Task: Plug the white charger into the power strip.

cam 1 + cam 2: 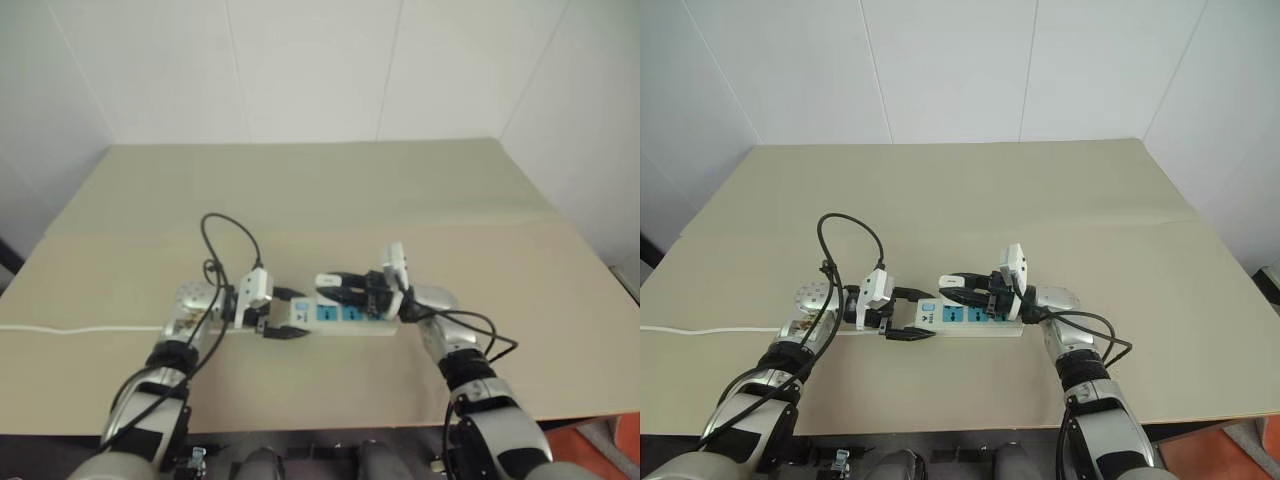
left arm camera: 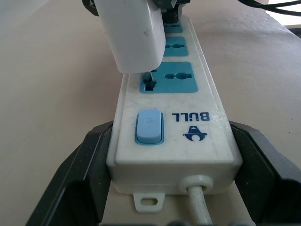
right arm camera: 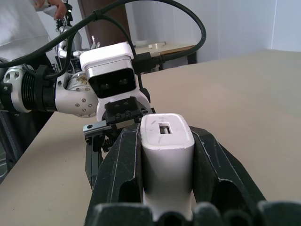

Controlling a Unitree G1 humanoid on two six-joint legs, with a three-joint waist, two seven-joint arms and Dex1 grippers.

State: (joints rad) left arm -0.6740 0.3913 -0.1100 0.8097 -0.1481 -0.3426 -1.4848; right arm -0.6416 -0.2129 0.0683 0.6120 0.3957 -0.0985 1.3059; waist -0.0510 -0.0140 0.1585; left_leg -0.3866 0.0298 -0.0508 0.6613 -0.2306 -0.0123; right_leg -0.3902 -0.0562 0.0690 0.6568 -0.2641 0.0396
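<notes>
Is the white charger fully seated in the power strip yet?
Not seated. The white charger sits above the power strip, a prong just entering the socket nearest the switch, with a gap under its body.

The power strip (image 1: 960, 317) is lying on the table (image 1: 970, 200), between the two grippers. The left gripper (image 1: 912, 318) is sitting at its switch end and the right gripper (image 1: 958, 288) above the strip. The white charger (image 2: 134, 35) is standing just over the socket nearest the switch, its prongs touching it.

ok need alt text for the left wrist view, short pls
A white charger hovers with a metal prong at the first blue socket of a white power strip. The left gripper's black fingers clamp the strip's switch end.
</notes>
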